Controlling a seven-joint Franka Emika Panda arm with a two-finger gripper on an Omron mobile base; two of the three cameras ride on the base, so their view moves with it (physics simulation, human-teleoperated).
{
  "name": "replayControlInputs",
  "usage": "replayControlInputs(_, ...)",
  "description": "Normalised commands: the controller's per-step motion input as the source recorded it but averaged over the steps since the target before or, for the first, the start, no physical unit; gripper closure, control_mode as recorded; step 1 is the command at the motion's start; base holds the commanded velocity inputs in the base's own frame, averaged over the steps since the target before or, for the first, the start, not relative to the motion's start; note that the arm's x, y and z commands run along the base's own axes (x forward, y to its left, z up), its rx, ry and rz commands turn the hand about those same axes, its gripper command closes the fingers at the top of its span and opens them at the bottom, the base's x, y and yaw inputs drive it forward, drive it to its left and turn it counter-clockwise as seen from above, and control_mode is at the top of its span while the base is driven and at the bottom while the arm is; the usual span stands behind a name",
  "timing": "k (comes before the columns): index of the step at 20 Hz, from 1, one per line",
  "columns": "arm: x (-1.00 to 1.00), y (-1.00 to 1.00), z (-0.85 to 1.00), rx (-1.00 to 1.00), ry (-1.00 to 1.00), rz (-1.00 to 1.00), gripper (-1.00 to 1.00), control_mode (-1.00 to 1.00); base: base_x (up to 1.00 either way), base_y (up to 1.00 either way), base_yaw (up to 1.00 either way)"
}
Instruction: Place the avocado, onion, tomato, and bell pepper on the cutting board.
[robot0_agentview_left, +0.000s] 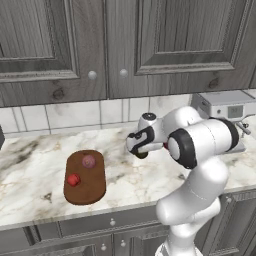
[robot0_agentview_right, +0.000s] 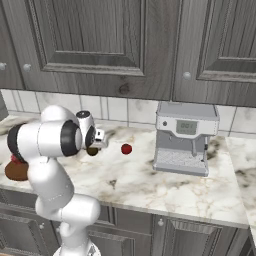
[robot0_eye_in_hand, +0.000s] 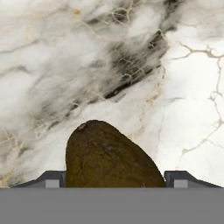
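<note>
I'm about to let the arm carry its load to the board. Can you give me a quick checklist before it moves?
1. Avocado between the gripper fingertips: ok.
2. Avocado off the counter: cannot tell.
3. Free space on the cutting board: ok, near end bare.
4. Onion and bell pepper on the board: ok.
5. Tomato on the board: not ok, it sits on the counter by the coffee machine.
</note>
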Motion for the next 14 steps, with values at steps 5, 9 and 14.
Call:
replayControlInputs(5, -0.63, 0.17, 0.05, 0.00, 0.00, 0.00, 1.00, -1.00, 0.00, 0.00, 0.00)
replayControlInputs(9, -0.69, 0.43, 0.36, 0.00, 0.00, 0.00, 1.00, -1.00, 0.00, 0.00, 0.00)
replayControlInputs(14, -0.65, 0.68, 0.54, 0.00, 0.00, 0.00, 1.00, -1.00, 0.00, 0.00, 0.00)
